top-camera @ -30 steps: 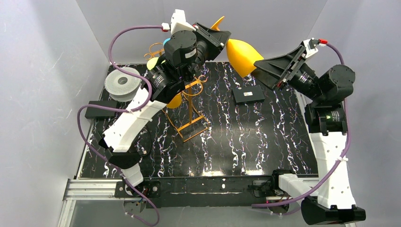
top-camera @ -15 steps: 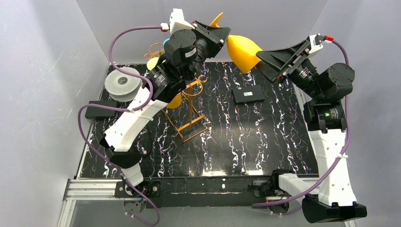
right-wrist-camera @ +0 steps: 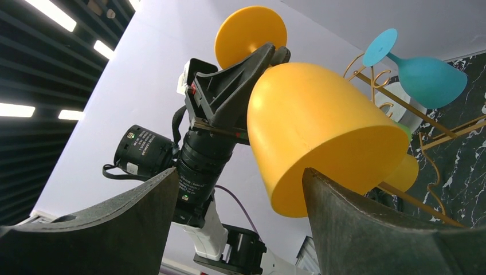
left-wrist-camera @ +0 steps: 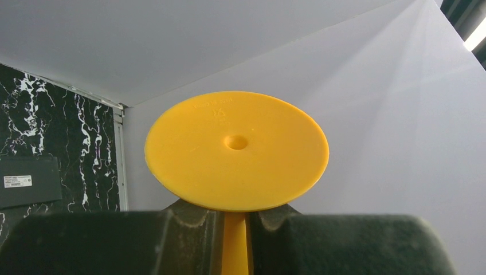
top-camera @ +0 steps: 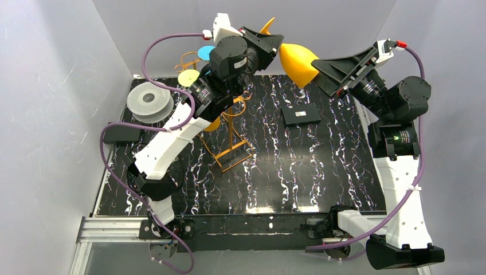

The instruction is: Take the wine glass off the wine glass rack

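The orange wine glass [top-camera: 298,62] hangs in the air to the right of the wine glass rack [top-camera: 229,134], clear of its wires. My left gripper [top-camera: 268,43] is shut on its stem [left-wrist-camera: 235,240], just under the round foot [left-wrist-camera: 236,150]. My right gripper [top-camera: 324,74] is open right beside the bowl [right-wrist-camera: 321,132]. In the right wrist view the bowl's rim sits by the right fingertip [right-wrist-camera: 367,223]; I cannot tell if they touch. A teal glass [right-wrist-camera: 424,77] still hangs upside down on the rack [right-wrist-camera: 412,112].
A white filament spool [top-camera: 149,102] sits at the back left, with a flat black box [top-camera: 122,133] beside it. Another black box [top-camera: 301,114] lies right of the rack. A blue foot [top-camera: 205,52] and a yellow-green foot [top-camera: 188,77] show on the rack. White walls close in.
My left arm has carried the orange glass a little up and to the right. My right gripper has risen towards the bowl and stayed open.
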You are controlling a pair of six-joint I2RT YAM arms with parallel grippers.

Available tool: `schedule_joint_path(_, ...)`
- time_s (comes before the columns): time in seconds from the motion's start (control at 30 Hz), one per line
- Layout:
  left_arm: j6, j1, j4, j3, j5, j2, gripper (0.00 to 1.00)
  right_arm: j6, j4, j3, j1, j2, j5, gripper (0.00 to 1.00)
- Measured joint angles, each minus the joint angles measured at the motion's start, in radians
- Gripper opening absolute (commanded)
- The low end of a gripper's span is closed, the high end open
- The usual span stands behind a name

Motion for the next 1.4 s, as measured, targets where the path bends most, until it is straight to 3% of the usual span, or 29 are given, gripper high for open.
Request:
schedule_joint_path(0.17, -0.001, 0.000, 0.007, 0.000, -0.001, 0.002, 0.00, 0.000, 0.000, 0.000, 0.000, 0.000, 0.005, 0.85)
schedule_joint_path(0.2, -0.002, 0.000, 0.008, 0.000, -0.001, 0.002, 0.00, 0.000, 0.000, 0.000, 0.000, 0.000, 0.006, 0.27)
schedule_joint_path(0.23, -0.002, 0.000, 0.010, 0.000, -0.001, 0.002, 0.00, 0.000, 0.000, 0.000, 0.000, 0.000, 0.008, 0.05)
schedule_joint_path(0.27, -0.003, 0.000, 0.013, 0.000, -0.001, 0.002, 0.00, -0.019, 0.001, 0.000, 0.000, 0.000, 0.008, 0.03)
schedule_joint_path(0.3, -0.004, 0.000, 0.015, 0.000, -0.001, 0.002, 0.00, -0.004, 0.001, 0.000, 0.000, 0.000, 0.010, 0.09)
schedule_joint_path(0.37, -0.014, 0.000, 0.027, 0.000, -0.002, 0.002, 0.00, 0.037, -0.003, 0.000, 0.000, 0.001, 0.011, 0.43)
schedule_joint_path(0.4, -0.016, 0.000, 0.029, 0.000, -0.003, 0.002, 0.00, 0.050, -0.002, 0.001, 0.000, 0.002, 0.012, 0.56)
schedule_joint_path(0.47, -0.014, 0.000, 0.032, 0.000, -0.004, 0.002, 0.00, 0.074, -0.008, 0.002, 0.001, 0.002, 0.014, 0.61)
schedule_joint_path(0.53, -0.014, 0.000, 0.033, 0.000, -0.004, 0.002, 0.00, 0.077, -0.010, 0.006, 0.001, 0.002, 0.015, 0.55)
schedule_joint_path(0.7, -0.013, 0.000, 0.033, 0.000, -0.004, 0.002, 0.00, 0.085, -0.010, 0.008, 0.001, 0.002, 0.016, 0.52)
schedule_joint_path(0.83, -0.014, 0.000, 0.033, 0.000, -0.003, 0.002, 0.00, 0.092, -0.009, 0.008, 0.001, 0.002, 0.016, 0.40)
schedule_joint_path(1.1, -0.023, 0.000, 0.043, 0.000, -0.003, 0.002, 0.00, 0.098, -0.009, 0.008, 0.007, 0.005, 0.019, 0.03)
schedule_joint_path(1.3, -0.031, 0.002, 0.037, -0.002, -0.002, 0.002, 0.00, 0.097, -0.004, 0.008, 0.010, 0.007, 0.026, 0.01)
schedule_joint_path(1.4, -0.031, 0.002, 0.040, -0.010, -0.001, 0.000, 0.19, 0.094, -0.007, 0.008, 0.012, 0.006, 0.030, 0.01)
